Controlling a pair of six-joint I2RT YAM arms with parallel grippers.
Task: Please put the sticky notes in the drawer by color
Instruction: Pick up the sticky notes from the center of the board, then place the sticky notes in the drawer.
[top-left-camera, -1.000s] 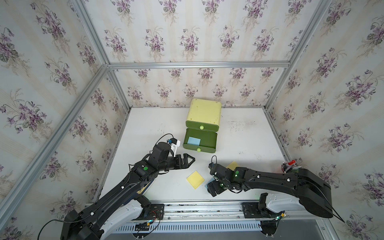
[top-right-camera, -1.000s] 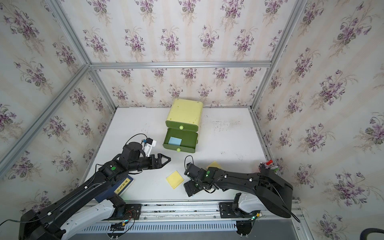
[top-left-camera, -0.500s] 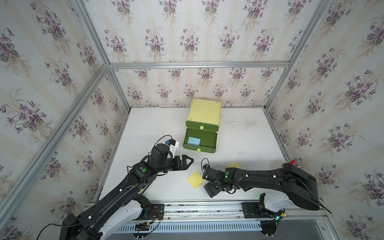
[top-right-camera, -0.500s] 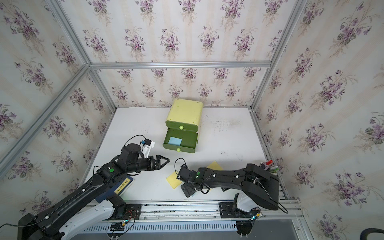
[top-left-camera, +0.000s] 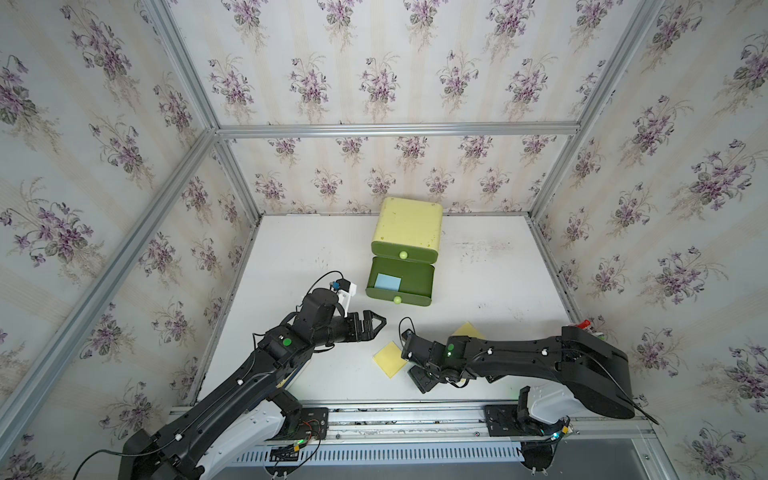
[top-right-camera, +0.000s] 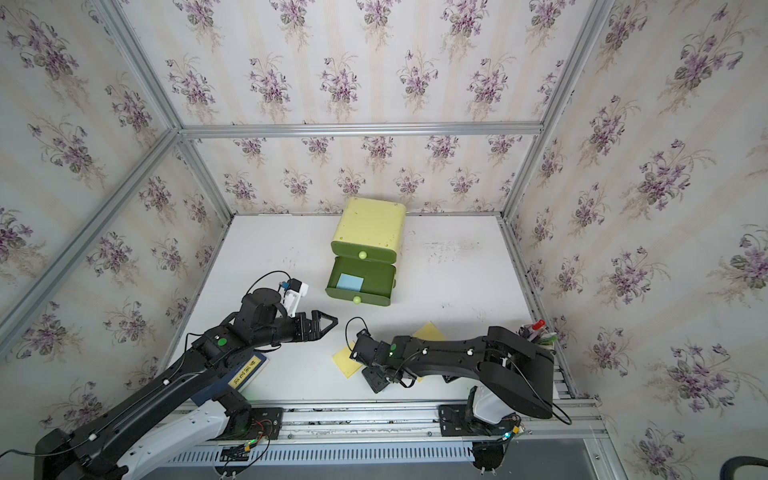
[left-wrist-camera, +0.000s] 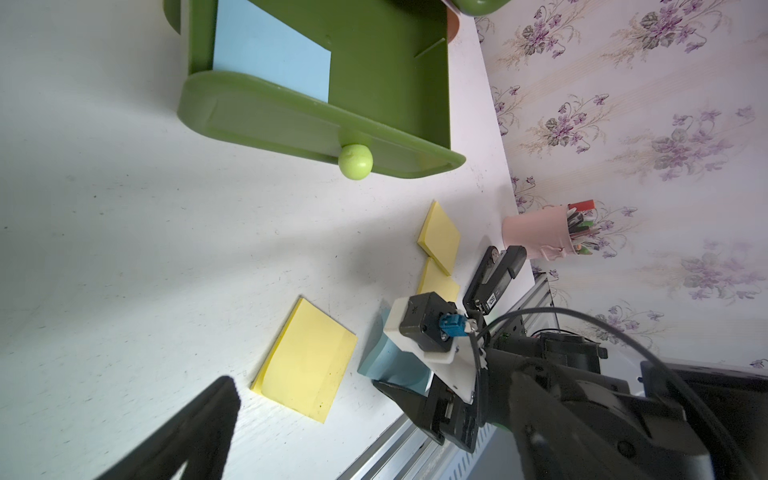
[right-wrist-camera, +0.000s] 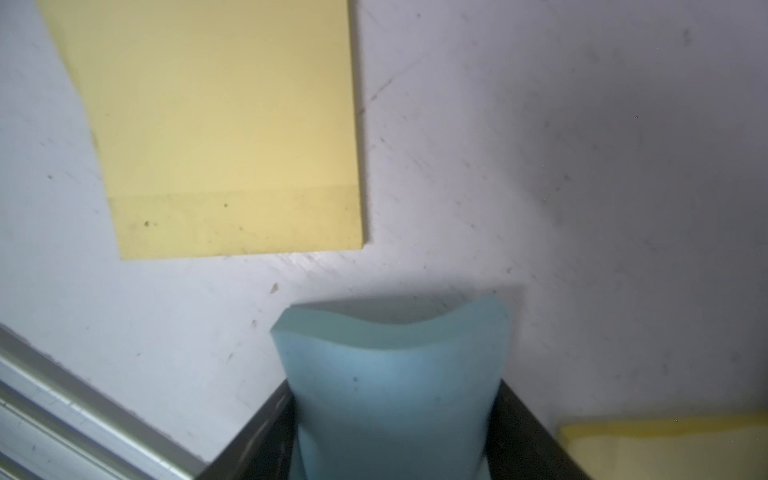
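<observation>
Gripping is in hand: a blue sticky note (right-wrist-camera: 390, 365) is pinched, bowed, between the jaws of the right gripper (right-wrist-camera: 395, 449). The left gripper (top-left-camera: 376, 324) is held wide open, empty. A lift is judged needed next, then a carry to the open drawer (top-left-camera: 415, 286) ahead of both jaws.

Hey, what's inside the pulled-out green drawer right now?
One light blue sticky note lies flat on the floor of the open drawer, toward one side; the remaining visible floor is bare. Anything beneath the note, or at the rear under the cabinet, is covered.
</observation>
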